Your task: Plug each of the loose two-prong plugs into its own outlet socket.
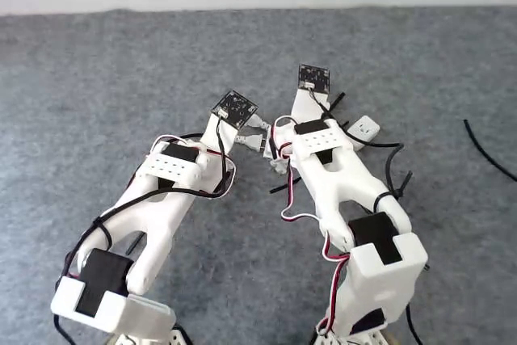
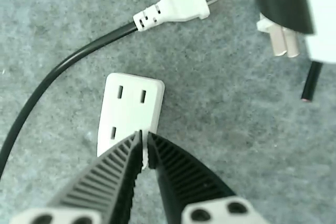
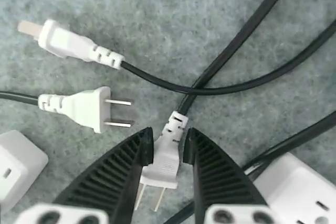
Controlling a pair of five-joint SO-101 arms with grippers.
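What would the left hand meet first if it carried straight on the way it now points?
The white outlet block, right at the tips of the left hand; whether they already touch it is unclear.

The high camera looks down from behind both arms [image 1: 161,199]. Each wrist camera peers closely past its jaws, and both catch one plug [image 2: 176,1] beyond.

Two arms stand side by side on the carpet [image 1: 97,78]. The left gripper [image 2: 143,150] is shut on nothing at one end of an outlet block [image 2: 131,111], and a loose plug [image 2: 178,3] lies near the block's opposite end. A two-prong plug [image 3: 165,163] lies between the right gripper's [image 3: 168,135] fingers, with a second plug [image 3: 84,109] just beside it. A third plug [image 3: 63,40] lies farther off. Their cords [image 3: 247,85] cross near the held plug's cable end. In the high view, a second outlet block [image 1: 365,128] sits to the right of the right arm's wrist.
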